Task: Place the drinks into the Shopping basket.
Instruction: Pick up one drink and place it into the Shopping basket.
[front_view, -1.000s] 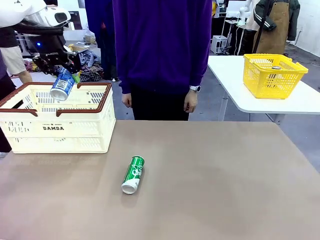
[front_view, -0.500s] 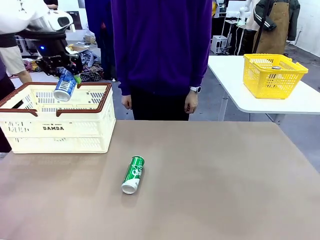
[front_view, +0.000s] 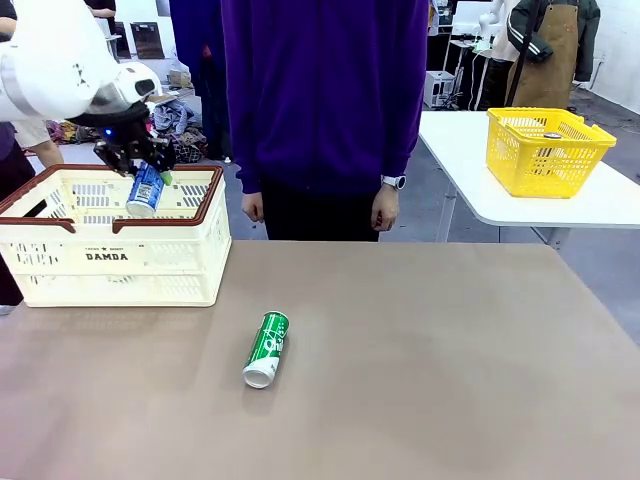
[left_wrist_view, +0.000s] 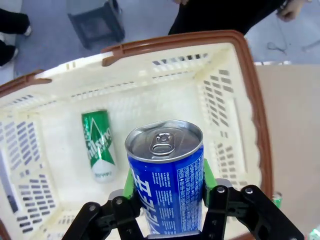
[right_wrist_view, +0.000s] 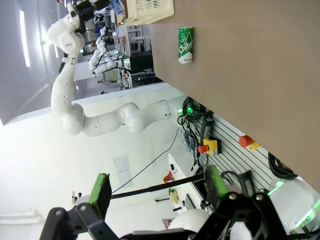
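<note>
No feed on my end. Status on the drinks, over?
Left gripper shut on blue can, over Shopping basket. Right gripper open. One green can inside, second green can lying on table. Path clear.

held can: blue, white print, silver top
Shopping basket: cream, brown rim
lying can: green, white lettering
counter: taupe

Front view across table; left wrist close above basket (shared).

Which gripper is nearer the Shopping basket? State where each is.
Left. The left gripper, shut on a blue can, hangs over the Shopping basket; the open right gripper sits far from it.
</note>
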